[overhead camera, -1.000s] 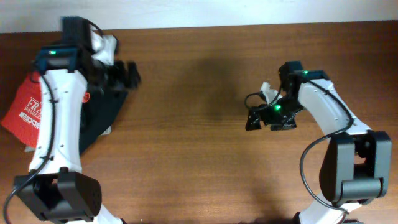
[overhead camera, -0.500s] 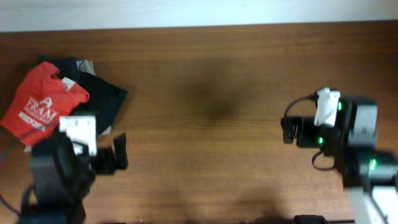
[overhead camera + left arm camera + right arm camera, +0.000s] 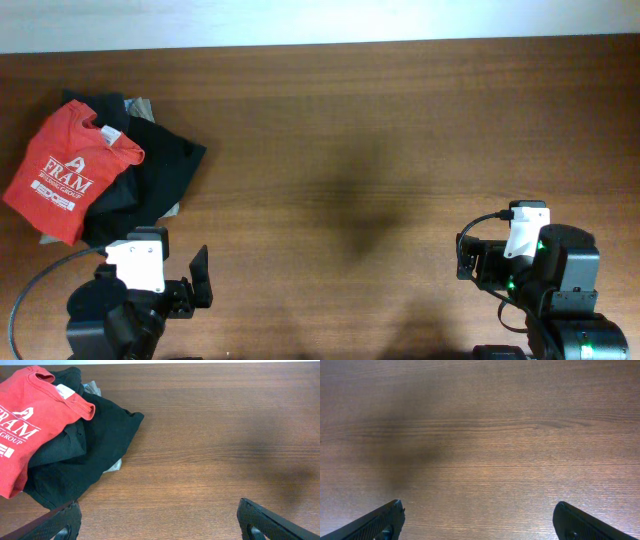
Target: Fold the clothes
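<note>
1. Wood table (image 3: 350,130) stretches out bare ahead of both grippers.
2. Black garments (image 3: 165,165) lie in a crumpled heap ahead and to the left of the left gripper (image 3: 160,524), well apart from it.
3. On top of that heap, farther to the left, sits the red T-shirt (image 3: 70,165), loosely bunched, with its white lettering and collar facing up. It is out of the right wrist's view entirely.
4. The shirt looks like light, limp cotton. It should drape and sag when lifted and may drag the black cloth beneath it. The safest holds are probably the shoulder seams beside the collar, or the hem corners, pinching one layer only.
5. The left arm sits low at the near edge, with its wrist camera looking forward over the table. The jaws stand wide apart and hold nothing.
6. The right gripper (image 3: 480,520) sits in a matching pose on the opposite side, its fingers spread wide and empty over bare wood.
7. A beige cloth (image 3: 114,465) peeks from under the black heap's nearer edge.
</note>
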Available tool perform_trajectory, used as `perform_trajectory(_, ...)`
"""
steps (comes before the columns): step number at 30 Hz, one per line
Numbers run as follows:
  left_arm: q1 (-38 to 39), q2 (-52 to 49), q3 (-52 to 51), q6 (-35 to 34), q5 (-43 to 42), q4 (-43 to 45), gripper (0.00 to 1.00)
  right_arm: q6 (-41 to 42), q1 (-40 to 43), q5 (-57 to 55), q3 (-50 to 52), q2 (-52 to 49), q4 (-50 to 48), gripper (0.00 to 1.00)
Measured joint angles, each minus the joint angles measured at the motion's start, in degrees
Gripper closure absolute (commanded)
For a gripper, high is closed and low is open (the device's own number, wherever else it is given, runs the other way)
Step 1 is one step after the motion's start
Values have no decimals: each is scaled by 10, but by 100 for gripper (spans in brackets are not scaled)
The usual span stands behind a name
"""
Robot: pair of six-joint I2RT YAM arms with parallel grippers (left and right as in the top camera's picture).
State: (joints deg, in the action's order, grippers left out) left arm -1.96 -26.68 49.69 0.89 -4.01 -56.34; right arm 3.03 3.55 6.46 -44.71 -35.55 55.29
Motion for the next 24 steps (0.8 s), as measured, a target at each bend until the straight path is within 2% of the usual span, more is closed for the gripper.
perform_trajectory(5, 0, 0, 0, 0, 0, 0, 1, -3, -1, -3, 3, 33, -7, 1)
perform_trajectory(8, 0, 0, -2, 0, 0, 0, 1, -41, -30, -4, 98, 167, -136, 1)
perform_trajectory(12, 0, 0, -3, 0, 0, 0, 1, -53, -79, -4, 307, 330, -414, 1)
perform_trajectory(14, 0, 0, -4, 0, 0, 0, 1, -59, -81, -5, 370, 347, -518, 1)
perform_trajectory(16, 0, 0, -4, 0, 0, 0, 1, -89, -81, -5, 418, 348, -571, 1)
perform_trajectory(18, 0, 0, -4, 0, 0, 0, 1, -106, -81, -5, 438, 349, -520, 1)
perform_trajectory(24, 0, 0, -4, 0, 0, 0, 1, -113, -81, -7, 441, 348, -516, 1)
